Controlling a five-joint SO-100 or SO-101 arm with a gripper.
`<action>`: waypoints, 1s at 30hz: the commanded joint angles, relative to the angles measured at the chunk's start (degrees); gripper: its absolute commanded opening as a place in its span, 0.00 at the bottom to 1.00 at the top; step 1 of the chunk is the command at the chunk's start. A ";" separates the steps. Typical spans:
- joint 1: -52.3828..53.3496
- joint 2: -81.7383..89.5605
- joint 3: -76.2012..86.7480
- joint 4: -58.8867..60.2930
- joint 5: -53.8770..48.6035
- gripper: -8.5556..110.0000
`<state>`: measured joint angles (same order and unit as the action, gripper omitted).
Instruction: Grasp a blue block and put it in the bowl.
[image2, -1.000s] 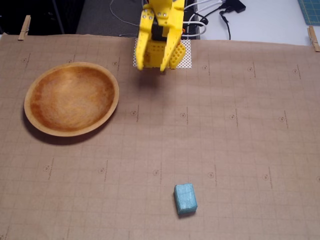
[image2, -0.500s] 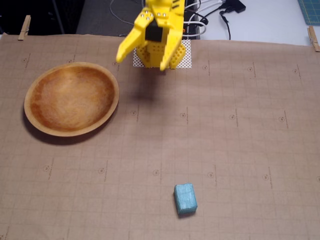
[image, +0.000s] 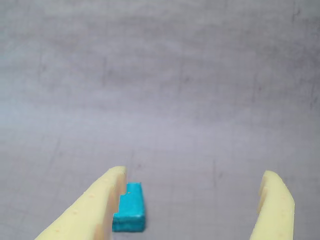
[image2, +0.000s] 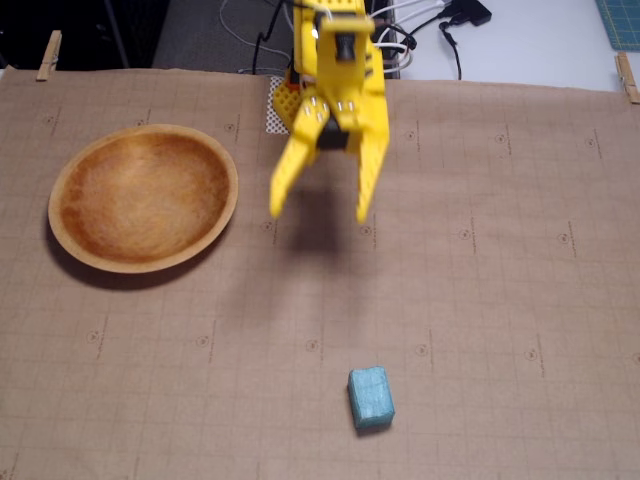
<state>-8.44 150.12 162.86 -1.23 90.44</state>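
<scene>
Brown gridded paper covers desk (image2: 520, 250). Yellow gripper (image2: 318, 212) hangs above desk middle in fixed view, jaws spread wide, holding nothing. Blue block (image2: 371, 397) lies nearer camera, well apart. Wooden bowl (image2: 70, 240) sits left, empty.

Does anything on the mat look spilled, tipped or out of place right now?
Nothing stands out. The small turquoise foam block lies flat on the brown gridded paper mat, slightly skewed to its grid lines. The wide round wooden bowl sits upright and empty. The yellow gripper hangs between them, jaws open, holding nothing.
</scene>
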 joint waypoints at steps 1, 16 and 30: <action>-2.02 -7.82 -0.53 -8.44 0.00 0.35; -3.25 -35.68 -1.76 -28.83 0.09 0.35; -3.34 -56.60 -8.53 -41.57 0.18 0.35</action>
<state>-11.51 94.83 158.38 -40.43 90.09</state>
